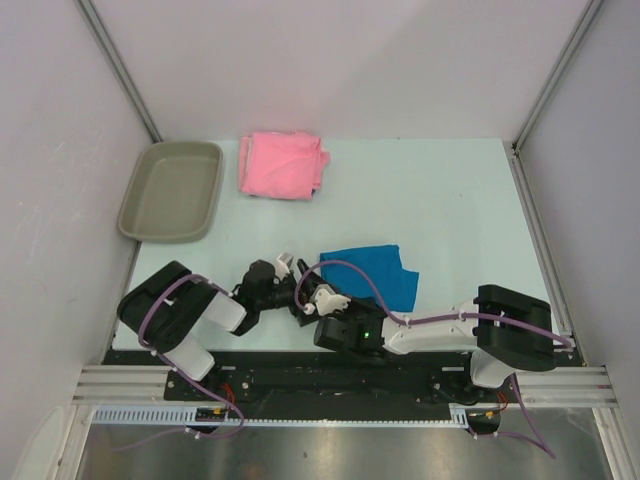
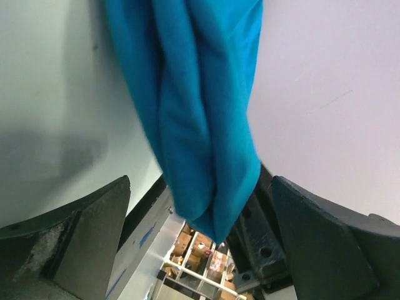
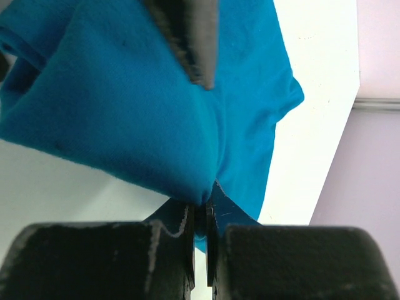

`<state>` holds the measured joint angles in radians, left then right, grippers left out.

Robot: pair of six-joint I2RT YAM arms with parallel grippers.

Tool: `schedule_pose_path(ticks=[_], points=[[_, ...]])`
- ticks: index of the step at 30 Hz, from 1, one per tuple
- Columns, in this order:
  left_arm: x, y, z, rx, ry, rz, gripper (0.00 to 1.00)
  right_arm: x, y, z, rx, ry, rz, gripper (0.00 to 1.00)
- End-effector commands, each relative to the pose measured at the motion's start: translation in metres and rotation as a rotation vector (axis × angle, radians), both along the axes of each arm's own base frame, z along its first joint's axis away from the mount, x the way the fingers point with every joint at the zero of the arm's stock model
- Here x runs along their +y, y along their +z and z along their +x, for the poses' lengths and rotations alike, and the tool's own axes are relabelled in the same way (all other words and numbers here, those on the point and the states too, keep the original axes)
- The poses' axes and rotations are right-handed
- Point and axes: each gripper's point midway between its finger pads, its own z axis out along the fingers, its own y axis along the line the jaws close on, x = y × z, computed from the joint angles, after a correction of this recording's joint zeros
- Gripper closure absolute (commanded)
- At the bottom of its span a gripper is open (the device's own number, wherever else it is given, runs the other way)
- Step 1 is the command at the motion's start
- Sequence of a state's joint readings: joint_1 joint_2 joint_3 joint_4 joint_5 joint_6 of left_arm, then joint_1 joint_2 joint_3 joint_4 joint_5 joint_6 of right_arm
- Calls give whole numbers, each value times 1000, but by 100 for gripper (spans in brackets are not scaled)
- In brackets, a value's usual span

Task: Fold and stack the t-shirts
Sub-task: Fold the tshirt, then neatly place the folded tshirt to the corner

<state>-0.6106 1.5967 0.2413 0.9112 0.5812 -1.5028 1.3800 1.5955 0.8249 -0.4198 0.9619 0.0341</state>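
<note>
Clamping the blue t-shirt (image 3: 125, 112) by its edge, the right gripper (image 3: 200, 228) holds its bunched length between the widely spread jaws of the left gripper (image 2: 200, 187).

Robotics laboratory test cell. Enclosure: plain white panel walls (image 1: 350, 60) on three sides, held by slim aluminium corner posts (image 1: 118, 68), around a flat pale mint-green tabletop (image 1: 460, 200). Fittings: slotted aluminium mounting rail (image 1: 120, 382) at the near edge, beside two black-and-white jointed robot arms, left (image 1: 180, 315) and right (image 1: 440, 335), trailing purple cables (image 1: 352, 268). Beyond the edge: blurred shelving with cardboard cartons (image 2: 190, 250).
</note>
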Motion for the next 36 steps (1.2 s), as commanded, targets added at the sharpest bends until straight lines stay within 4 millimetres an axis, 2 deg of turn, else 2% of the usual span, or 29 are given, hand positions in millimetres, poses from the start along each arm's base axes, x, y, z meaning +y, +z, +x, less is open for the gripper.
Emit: schedule_pose_path(ticks=[1, 3, 5, 6, 15, 24, 26, 27, 29, 30, 32, 33, 34, 35, 36], points=[[-18, 14, 16, -40, -17, -35, 0, 0, 13, -1, -47, -22, 45, 100], [-22, 14, 22, -44, -24, -26, 0, 0, 14, -2, -54, -22, 48, 100], [-24, 0, 26, -9, -27, 17, 0, 1, 17, -4, -59, -18, 62, 100], [-26, -1, 29, -15, -29, 23, 0, 0, 18, -5, -58, -17, 58, 100], [-31, -19, 32, 18, -43, 55, 0, 2, 24, -12, -72, -4, 76, 100], [-46, -20, 35, 3, -80, 49, 0, 7, 25, -21, -74, 13, 99, 100], [-46, -22, 36, 7, -75, 56, 9, 8, 26, -23, -79, 18, 101, 100], [-48, -21, 38, -3, -80, 58, 19, 8, 25, -24, -76, 17, 105, 100], [-48, -27, 39, 10, -82, 73, 30, 8, 26, -25, -80, 18, 109, 100], [-49, -27, 40, 6, -87, 73, 47, 9, 27, -25, -79, 22, 111, 100], [-52, -28, 40, 4, -100, 63, 67, 9, 28, -26, -81, 19, 119, 100], [-55, -26, 42, -13, -113, 62, 87, 10, 30, -26, -80, 12, 129, 100], [-55, -28, 42, -5, -121, 71, 96, 10, 30, -26, -78, 4, 139, 100], [-55, -30, 44, -17, -130, 82, 100, 9, 29, -27, -77, 1, 132, 90], [-58, -26, 49, -38, -130, 80, 100, 10, 29, -27, -80, -4, 135, 86]])
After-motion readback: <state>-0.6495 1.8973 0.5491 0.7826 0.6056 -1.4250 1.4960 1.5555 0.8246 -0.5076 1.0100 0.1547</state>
